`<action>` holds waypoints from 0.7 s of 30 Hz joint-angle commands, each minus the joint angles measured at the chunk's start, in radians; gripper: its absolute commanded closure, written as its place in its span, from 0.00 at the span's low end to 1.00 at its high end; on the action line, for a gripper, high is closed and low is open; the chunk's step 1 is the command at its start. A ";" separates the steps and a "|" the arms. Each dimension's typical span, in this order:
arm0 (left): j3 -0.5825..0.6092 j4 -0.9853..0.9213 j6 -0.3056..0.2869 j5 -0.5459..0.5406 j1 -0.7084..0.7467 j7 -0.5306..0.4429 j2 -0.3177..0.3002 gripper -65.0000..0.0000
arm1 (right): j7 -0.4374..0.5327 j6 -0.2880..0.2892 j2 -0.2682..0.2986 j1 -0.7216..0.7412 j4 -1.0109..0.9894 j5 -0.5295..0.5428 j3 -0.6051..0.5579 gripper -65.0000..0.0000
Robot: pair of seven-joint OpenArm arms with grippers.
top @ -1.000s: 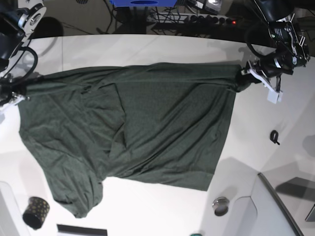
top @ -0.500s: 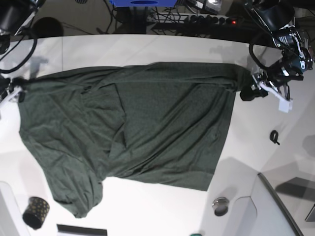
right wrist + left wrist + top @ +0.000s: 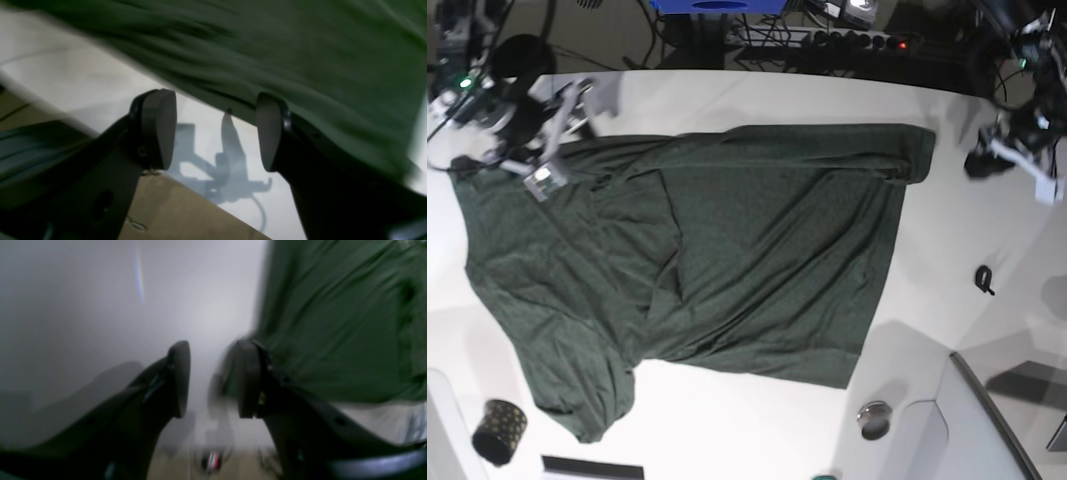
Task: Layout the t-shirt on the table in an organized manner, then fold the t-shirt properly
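Both grippers, left (image 3: 210,380) and right (image 3: 215,131), are hanging spread and empty, leaving the shirt (image 3: 727,260) lying flat on the table (image 3: 947,270) for folding.

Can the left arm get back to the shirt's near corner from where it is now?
Probably yes. The left gripper hangs open just off the t-shirt corner, with only bare table between them.
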 commanded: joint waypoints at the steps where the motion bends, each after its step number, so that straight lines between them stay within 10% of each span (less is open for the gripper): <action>1: 0.004 0.032 -0.016 -0.034 0.018 0.002 0.000 0.65 | 0.030 0.000 0.018 0.006 0.015 0.005 -0.004 0.46; 7: 0.000 0.038 -0.016 -0.151 0.120 0.002 0.035 0.64 | 0.049 0.000 0.018 0.012 0.012 0.005 -0.017 0.46; 13: 0.004 -0.021 -0.016 -0.155 0.118 -0.069 0.078 0.34 | 0.049 0.000 0.024 0.024 0.010 0.005 -0.014 0.46; 21: 0.009 -0.160 -0.016 -0.154 0.089 -0.147 0.078 0.44 | 0.049 0.000 0.025 0.027 -0.010 0.005 -0.014 0.46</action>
